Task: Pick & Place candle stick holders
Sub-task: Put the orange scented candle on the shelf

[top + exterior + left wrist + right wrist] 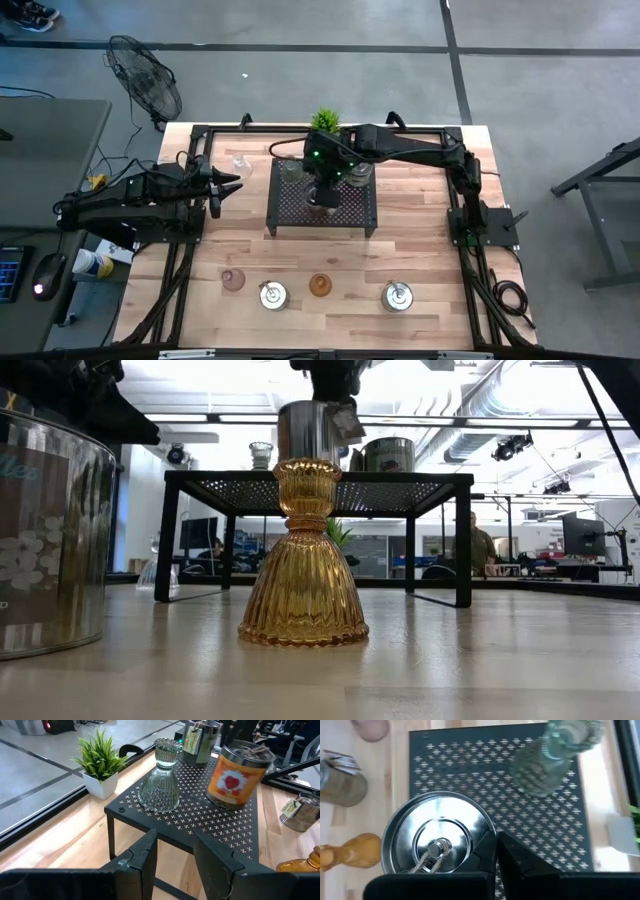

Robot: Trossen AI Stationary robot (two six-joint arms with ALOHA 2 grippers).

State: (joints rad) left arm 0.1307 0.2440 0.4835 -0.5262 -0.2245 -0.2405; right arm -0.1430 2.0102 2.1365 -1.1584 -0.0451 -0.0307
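From above, the right gripper (325,196) hangs over the black perforated metal rack (285,212), while the left gripper (226,187) waits beside it, jaws partly apart and empty. At table height, a ribbed amber glass candle holder (303,560) stands before the rack. The left wrist shows a ribbed greenish glass holder (160,779) and an orange-labelled silver tin (237,776) on the rack. The right wrist shows closed fingers (485,852) beside the tin's shiny lid (438,846).

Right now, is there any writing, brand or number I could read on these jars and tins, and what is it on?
No text can be read in full.
Large tin at the low view's left: flowered label, lettering cut off and blurred, unreadable.
Orange-labelled jar on the black rack: a red picture; any words are too blurred.
Paper tag on a tin beside the rack: too small to read.
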